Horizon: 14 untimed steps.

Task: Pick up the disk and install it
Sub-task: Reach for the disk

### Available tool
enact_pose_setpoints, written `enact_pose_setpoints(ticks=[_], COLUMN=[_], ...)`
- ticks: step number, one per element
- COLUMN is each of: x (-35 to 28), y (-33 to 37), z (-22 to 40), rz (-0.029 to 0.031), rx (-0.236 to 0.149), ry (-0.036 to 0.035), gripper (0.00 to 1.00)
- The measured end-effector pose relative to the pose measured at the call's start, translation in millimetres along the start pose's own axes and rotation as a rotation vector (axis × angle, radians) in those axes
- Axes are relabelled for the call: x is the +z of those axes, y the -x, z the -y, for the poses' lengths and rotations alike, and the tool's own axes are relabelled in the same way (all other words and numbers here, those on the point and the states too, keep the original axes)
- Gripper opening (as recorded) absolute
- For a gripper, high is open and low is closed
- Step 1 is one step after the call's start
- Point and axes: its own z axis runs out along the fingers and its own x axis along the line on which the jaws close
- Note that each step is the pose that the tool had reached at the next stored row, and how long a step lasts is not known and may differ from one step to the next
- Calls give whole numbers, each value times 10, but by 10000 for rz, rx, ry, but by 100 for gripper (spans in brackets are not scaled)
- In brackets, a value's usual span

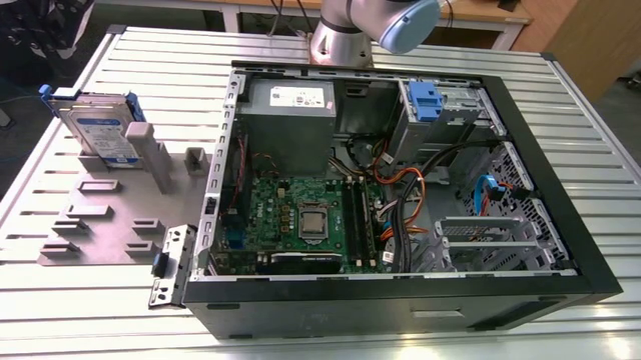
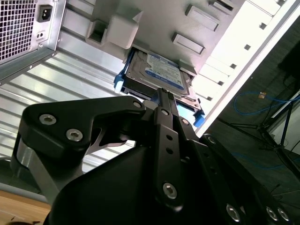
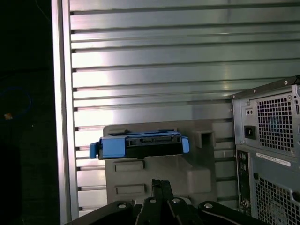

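Note:
The disk (image 1: 100,129), a silver drive with a white-and-blue label and blue rails, stands on edge in a slot of the grey fixture plate (image 1: 105,225) at the exterior view's left. In both wrist views it appears ahead of my gripper, edge-on (image 3: 140,144) and label-side (image 2: 159,70). My gripper (image 3: 159,183) (image 2: 162,93) is shut with nothing in it, its black fingers pressed together, at a distance from the disk and pointing toward it.
An open computer case (image 1: 401,292) lies on the slatted metal table (image 1: 561,90), with the motherboard, cables and a grey power supply (image 1: 290,105) inside. A bare blue bracket (image 1: 425,101) sits in the drive bay. The case's rear panel (image 3: 272,140) stands beside the fixture.

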Motion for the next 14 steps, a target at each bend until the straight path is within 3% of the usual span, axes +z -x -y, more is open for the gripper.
enact_pose_setpoints(ticks=[6,14], x=[39,180], y=[-9,-20], z=[-25,-93], rz=[-2,-2], rx=[1,1], ry=[-1,-2], gripper=[11,11])
